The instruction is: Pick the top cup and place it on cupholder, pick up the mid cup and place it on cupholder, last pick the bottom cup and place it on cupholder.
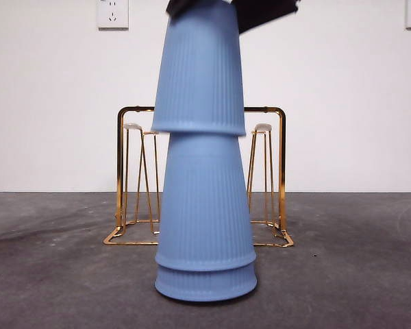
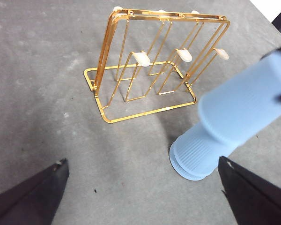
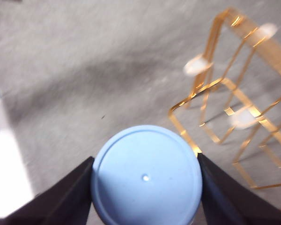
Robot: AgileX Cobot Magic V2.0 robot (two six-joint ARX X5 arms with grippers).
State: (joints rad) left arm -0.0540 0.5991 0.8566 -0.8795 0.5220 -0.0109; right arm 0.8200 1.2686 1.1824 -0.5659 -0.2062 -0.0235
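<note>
Ribbed blue cups stand upside down in a stack in front of the gold wire cupholder. The top cup is raised part way off the mid cup, still overlapping it. The bottom cup shows only its rim on the table. My right gripper is shut on the top cup, one black jaw on each side of its round base. My left gripper hangs open and apart from the stack, with the tilted-looking top cup and the cupholder in its view.
The cupholder stands just behind the stack, its white-tipped prongs bare. Dark grey tabletop spreads on both sides. A white wall with sockets closes the back.
</note>
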